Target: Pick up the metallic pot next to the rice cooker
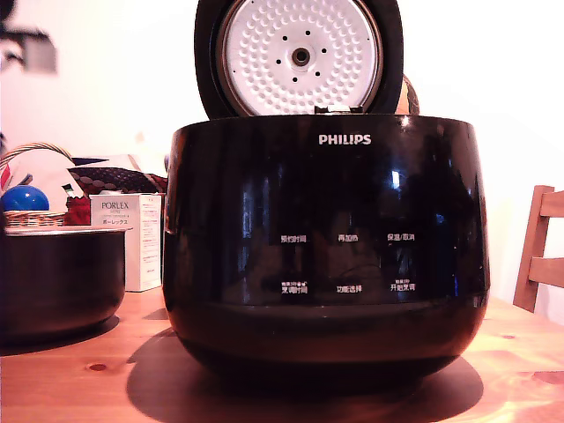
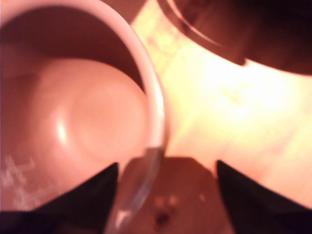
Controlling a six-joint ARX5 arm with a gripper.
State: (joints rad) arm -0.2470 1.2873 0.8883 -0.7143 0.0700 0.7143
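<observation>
Glossy and black, the Philips rice cooker (image 1: 324, 247) fills the middle of the exterior view, sitting on the wooden desk (image 1: 79, 379) with its lid raised and the round white dimpled inner lid (image 1: 300, 56) facing the camera. Just beside it, at the exterior view's left and apart from it, the metallic pot (image 1: 55, 280) stands upright on the desk, dark-walled with a light rim. Behind the pot are a white Porlex box (image 1: 132, 238), a wicker basket (image 1: 33, 216) and a blue ball (image 1: 24, 198). A wooden chair (image 1: 539, 251) shows at the exterior view's right edge.

The wrist view looks down into the pot (image 2: 83, 122), its pale rim curving between the two dark fingers of the tool (image 2: 166, 195). One finger (image 2: 87, 195) seems to sit inside the pot and the other (image 2: 253, 200) outside over the desk, though the picture is blurred. The jaws stand spread wide, straddling the rim without clamping it.
</observation>
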